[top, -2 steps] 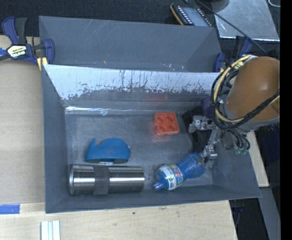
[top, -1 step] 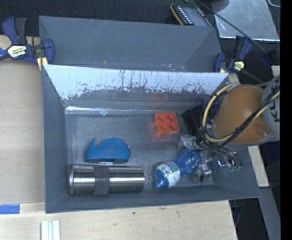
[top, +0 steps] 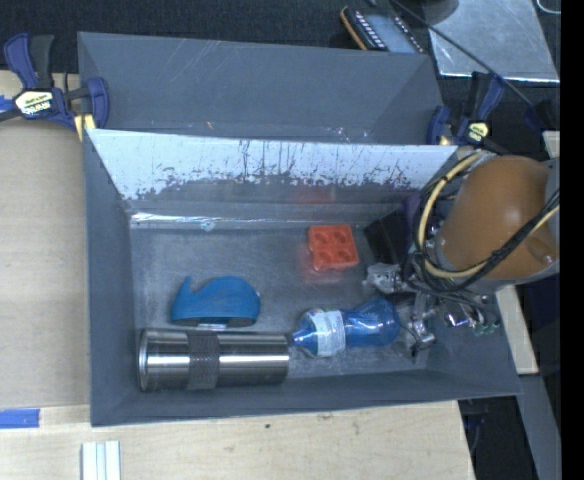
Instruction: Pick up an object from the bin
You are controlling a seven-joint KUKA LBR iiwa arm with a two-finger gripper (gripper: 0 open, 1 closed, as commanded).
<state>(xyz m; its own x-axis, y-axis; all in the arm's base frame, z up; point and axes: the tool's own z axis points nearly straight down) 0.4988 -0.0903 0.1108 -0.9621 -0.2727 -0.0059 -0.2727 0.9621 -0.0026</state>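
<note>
As cables (top: pixel 434 218) half-hide gripper (top: pixel 417 333) beside blue bottle (top: pixel 357 328), bin (top: pixel 107 298) rt end: grip state can't tell.

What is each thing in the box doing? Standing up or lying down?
silver metal cylinder: lying on its side.
blue bottle: lying on its side, cap end toward the cylinder.
orange block: flat, studs up, on its own.
blue whale-shaped toy: lying just behind the cylinder.
gripper: down low at the bottle's right end.
</note>
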